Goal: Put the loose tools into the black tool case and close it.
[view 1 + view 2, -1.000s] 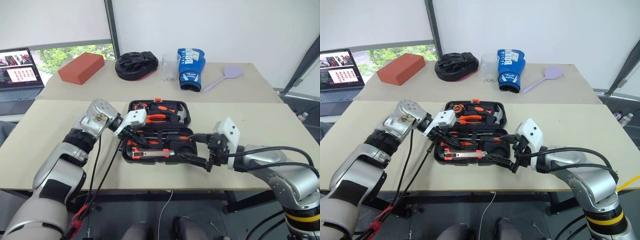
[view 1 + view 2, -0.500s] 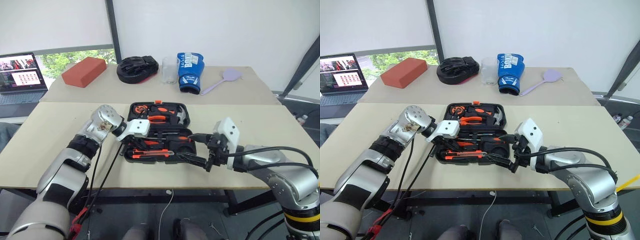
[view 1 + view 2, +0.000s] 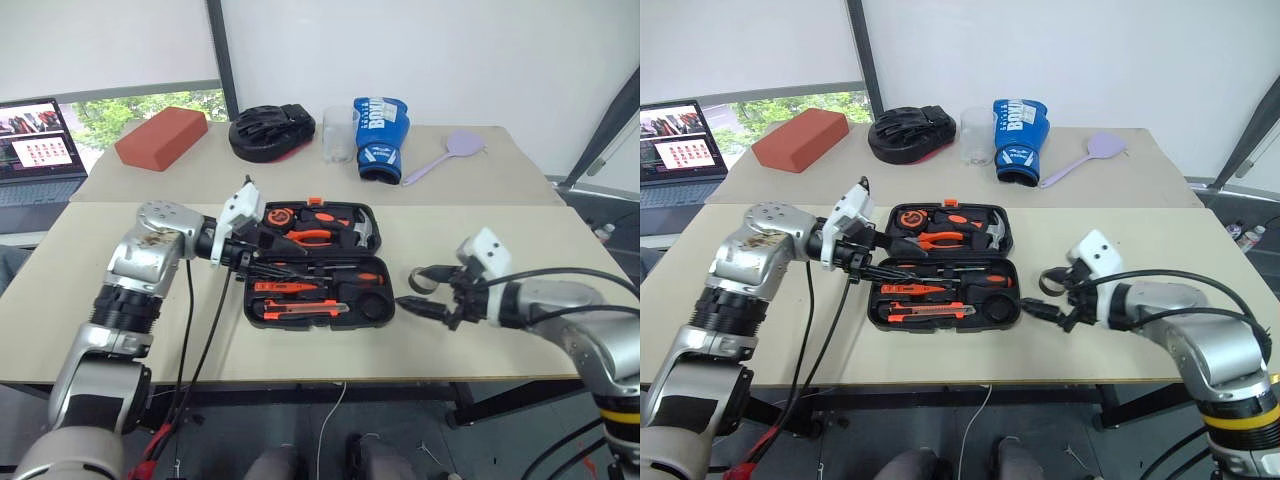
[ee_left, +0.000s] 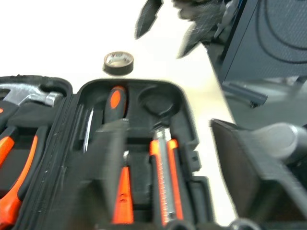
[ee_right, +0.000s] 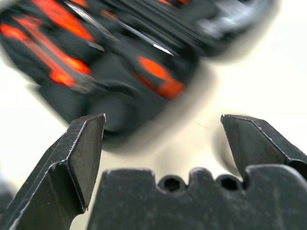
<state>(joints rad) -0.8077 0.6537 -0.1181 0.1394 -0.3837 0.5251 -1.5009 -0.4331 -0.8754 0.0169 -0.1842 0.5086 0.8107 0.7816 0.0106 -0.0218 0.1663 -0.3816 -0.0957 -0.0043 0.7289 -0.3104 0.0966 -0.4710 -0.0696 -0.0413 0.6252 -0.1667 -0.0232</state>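
Tape roll [image 4: 118, 63], left on the table just beside the open case [image 3: 385, 300], could be knocked away if clipped by the wide-open, empty right gripper [image 5: 163, 124]; the left gripper [image 3: 262, 248] is likewise spread and empty.

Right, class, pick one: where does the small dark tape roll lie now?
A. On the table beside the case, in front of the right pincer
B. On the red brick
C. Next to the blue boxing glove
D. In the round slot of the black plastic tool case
A: the small dark tape roll lies on the tan table just outside the open black plastic tool case, in front of the open right pincer; the case's round slot is empty.
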